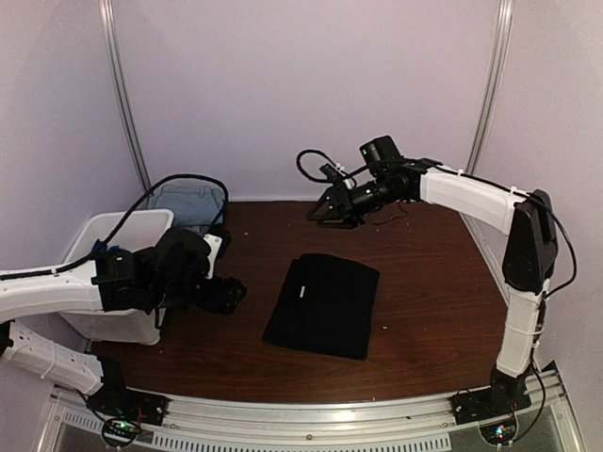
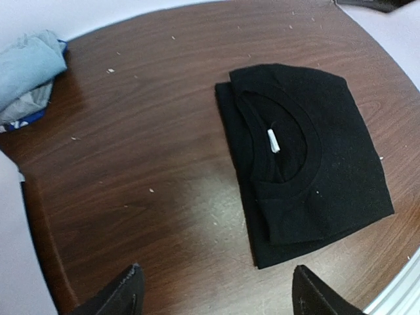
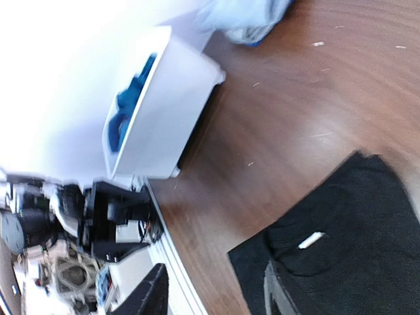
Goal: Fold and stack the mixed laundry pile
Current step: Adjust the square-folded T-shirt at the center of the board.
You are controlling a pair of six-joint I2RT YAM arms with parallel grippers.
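Dark wooden table (image 1: 424,311) inside pale lilac walls: your left gripper (image 2: 216,303) hovers low over the near-left part of the surface, fingers spread wide and holding nothing. Your right gripper (image 1: 330,209) hangs raised over the far side, its jaws parted and likewise empty.

Between the two arms lies the black T-shirt (image 1: 322,306), folded into a neat rectangle at the table's centre with its white neck label (image 2: 273,140) facing up. That looks like one finished piece, and nothing is stacked on it yet.

Already folded, by the look of it, is a stack of light-blue garments (image 2: 26,65). It is stacked at the far-left corner with a grey piece and a strip of bright blue beneath it, well apart from the T-shirt.

Beside that stack, at the left edge, stands the white plastic bin (image 1: 113,235). Your right wrist view shows royal-blue fabric (image 3: 131,98) crumpled inside it. How much else the bin holds you cannot tell. Much of the job appears to be done.
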